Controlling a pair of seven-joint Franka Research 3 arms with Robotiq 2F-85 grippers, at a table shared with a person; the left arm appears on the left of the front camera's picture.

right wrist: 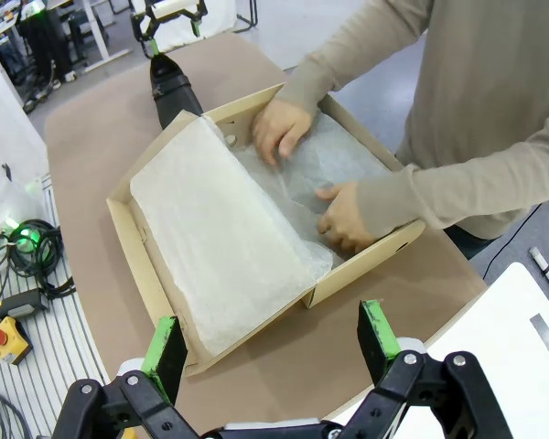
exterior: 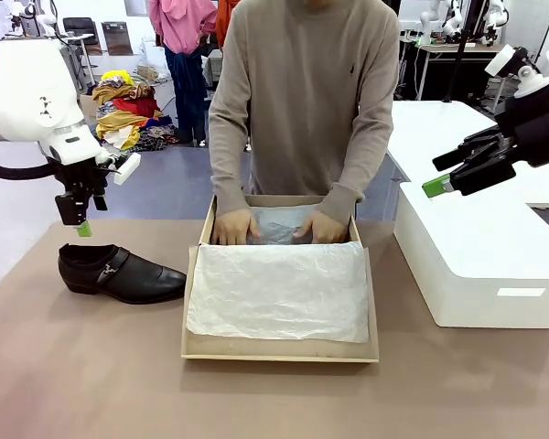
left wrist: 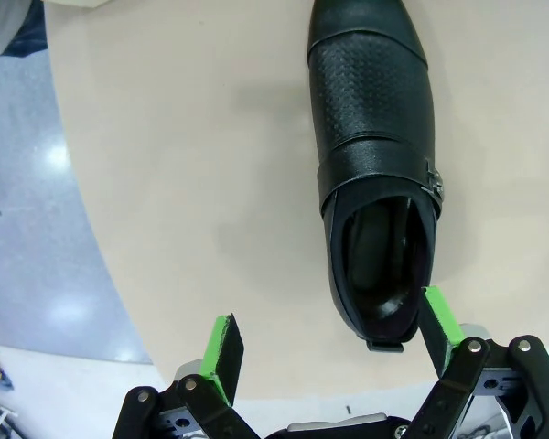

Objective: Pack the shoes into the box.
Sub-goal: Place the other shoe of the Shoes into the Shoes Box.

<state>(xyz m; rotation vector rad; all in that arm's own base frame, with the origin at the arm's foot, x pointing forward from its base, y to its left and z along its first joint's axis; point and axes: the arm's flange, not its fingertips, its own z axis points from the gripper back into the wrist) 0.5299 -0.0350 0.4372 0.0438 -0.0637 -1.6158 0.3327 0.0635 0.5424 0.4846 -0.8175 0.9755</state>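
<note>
Shoe of glossy black leather lies on its sole at the left of the front view, on the brown tabletop, toe pointing at the box just beside it. Its vamp is embossed with a fine weave, a strap with a metal buckle crosses the instep, and the toe tapers to a point. I judge it fairly light yet stiff, with slick sides that could slide through the pads; the firm heel collar looks the surest hold, one finger inside the opening. Left claw hangs just above the heel, jaws apart and empty. Right claw hangs at the right edge over a smooth white box, jaws apart too. The tan cardboard box is shallow and rigid, lined with crinkled white tissue paper, thin and probably easy to tear, which a person's hands press down at its far end
</note>
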